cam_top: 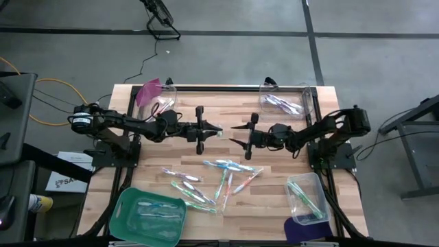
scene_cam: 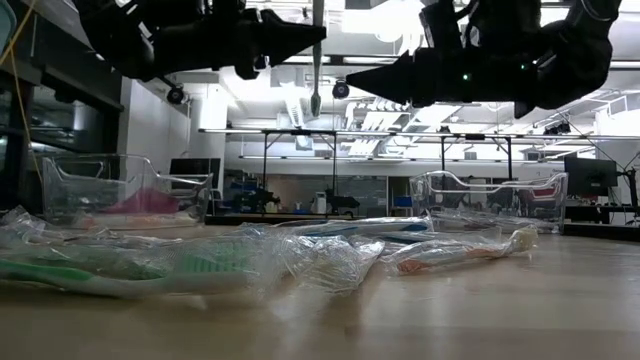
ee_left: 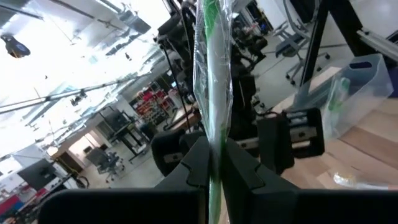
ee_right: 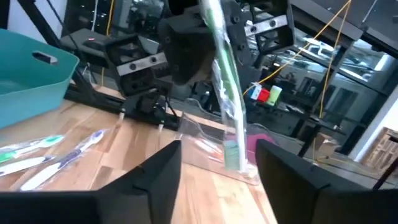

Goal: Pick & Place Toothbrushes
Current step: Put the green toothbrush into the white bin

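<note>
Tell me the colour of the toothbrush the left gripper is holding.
Green, inside clear wrap; the toothbrush shows best in the left wrist view, clamped in the left gripper.

— What lies around the worktop (cam_top: 274, 206)?
— Grey concrete floor (cam_top: 226, 58) crossed by dark tape lines (cam_top: 313, 41), with orange cables (cam_top: 51, 86) trailing at one side.
— And beyond it?
— A big open hall: white ceiling (scene_cam: 300, 110) with bright strip lights (scene_cam: 395, 25), metal frames (scene_cam: 290, 160), desks and a monitor (scene_cam: 588, 176).
</note>
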You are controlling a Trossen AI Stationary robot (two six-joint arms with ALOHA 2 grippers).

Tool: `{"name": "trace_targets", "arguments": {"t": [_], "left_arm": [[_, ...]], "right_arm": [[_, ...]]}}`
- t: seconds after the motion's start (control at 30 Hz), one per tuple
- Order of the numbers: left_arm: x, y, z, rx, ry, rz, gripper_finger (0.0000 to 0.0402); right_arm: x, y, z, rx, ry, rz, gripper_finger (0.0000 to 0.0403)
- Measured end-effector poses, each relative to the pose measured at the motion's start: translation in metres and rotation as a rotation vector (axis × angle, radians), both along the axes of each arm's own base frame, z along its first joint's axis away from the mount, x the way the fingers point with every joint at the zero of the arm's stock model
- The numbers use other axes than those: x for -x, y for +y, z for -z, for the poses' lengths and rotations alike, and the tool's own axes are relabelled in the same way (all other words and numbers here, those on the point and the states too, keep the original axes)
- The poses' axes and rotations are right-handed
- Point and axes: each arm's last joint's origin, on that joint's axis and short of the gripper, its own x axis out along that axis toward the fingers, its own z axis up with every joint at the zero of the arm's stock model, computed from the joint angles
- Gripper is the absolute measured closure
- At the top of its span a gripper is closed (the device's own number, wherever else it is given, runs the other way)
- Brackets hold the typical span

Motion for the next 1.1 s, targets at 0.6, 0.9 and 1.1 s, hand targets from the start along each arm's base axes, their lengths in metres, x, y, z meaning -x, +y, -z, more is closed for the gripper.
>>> {"name": "trace_targets", "arguments": {"t": [0.6, 0.9, 1.1], "left_arm": [[-0.002, -0.02, -0.002, 0.006, -0.018, 0.111, 0.0384], [-0.003, -0.025, -0.005, -0.016, -0.026, 0.122, 0.0382], [-0.008, -0.025, 0.002, -0.014, -0.015, 0.138, 0.0382]], "right_arm": [[-0.015, 0.003, -0.014, -0.031, -0.008, -0.113, 0.0159], [-0.019, 0.004, -0.016, -0.073, 0.005, -0.162, 0.0159], [-0.019, 0.005, -0.017, -0.08, -0.001, -0.198, 0.016]]}}
